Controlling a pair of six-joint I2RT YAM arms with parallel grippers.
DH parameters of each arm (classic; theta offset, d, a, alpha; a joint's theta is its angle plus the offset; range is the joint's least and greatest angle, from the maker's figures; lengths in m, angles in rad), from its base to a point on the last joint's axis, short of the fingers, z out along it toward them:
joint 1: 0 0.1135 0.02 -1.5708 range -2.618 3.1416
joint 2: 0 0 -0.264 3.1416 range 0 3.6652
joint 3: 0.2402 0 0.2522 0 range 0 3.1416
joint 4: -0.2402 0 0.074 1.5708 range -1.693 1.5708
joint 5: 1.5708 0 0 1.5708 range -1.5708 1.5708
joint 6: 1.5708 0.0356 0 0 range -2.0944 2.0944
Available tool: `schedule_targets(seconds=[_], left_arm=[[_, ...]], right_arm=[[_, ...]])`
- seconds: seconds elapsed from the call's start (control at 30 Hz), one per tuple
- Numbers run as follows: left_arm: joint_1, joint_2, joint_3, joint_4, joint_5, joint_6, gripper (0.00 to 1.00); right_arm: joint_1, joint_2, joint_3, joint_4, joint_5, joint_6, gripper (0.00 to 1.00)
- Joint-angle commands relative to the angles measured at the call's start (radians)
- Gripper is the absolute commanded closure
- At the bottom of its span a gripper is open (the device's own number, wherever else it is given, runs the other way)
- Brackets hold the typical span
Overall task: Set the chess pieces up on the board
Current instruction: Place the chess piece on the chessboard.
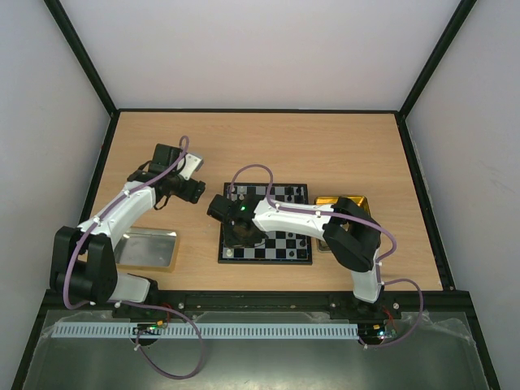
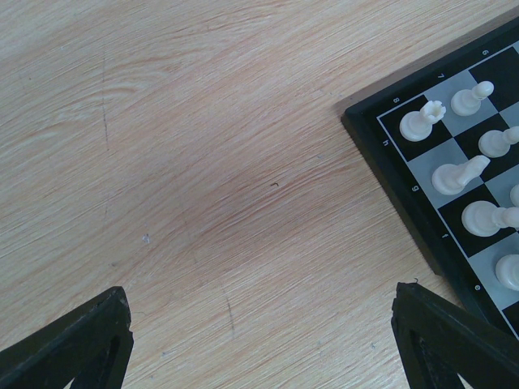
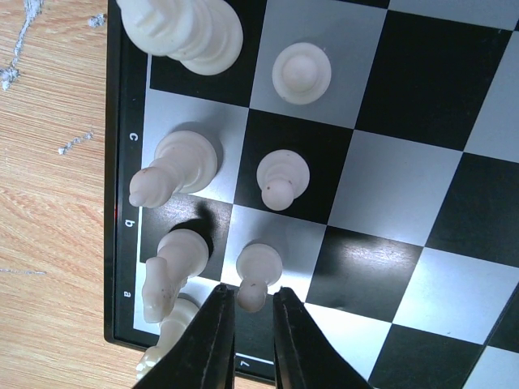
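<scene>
White chess pieces [image 3: 174,174] stand in two rows along the left side of the board [image 3: 405,81], which lies by the desk [image 1: 268,146]'s near edge. The right gripper [image 3: 251,292] is barely parted astride a pawn [image 3: 261,261]; whether it pinches is unclear, and a rook [image 3: 170,271] crowds one finger. The left gripper [image 2: 259,296] gapes empty. A gold tray [image 1: 345,201] sits right of the board, a silver tray [image 1: 150,248] left.

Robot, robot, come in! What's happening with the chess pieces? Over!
Left gripper open, empty, over table beside board. Right gripper straddling white pawn, grip unclear. Neighbouring white piece crowds close.
</scene>
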Motion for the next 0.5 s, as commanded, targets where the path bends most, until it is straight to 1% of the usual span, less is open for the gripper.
schedule_targets(seconds=[0.0, 0.1, 0.47], left_arm=[[0.004, -0.011, -0.011, 0.008, 0.001, 0.007, 0.13], [0.004, -0.011, -0.011, 0.008, 0.000, 0.008, 0.12], [0.004, -0.002, -0.011, 0.007, -0.003, 0.007, 0.13]], right_arm=[[0.003, 0.013, 0.022, -0.033, 0.026, 0.014, 0.86], [0.003, -0.004, 0.024, -0.037, 0.047, 0.022, 0.84], [-0.006, -0.089, 0.002, -0.037, 0.092, 0.040, 0.83]])
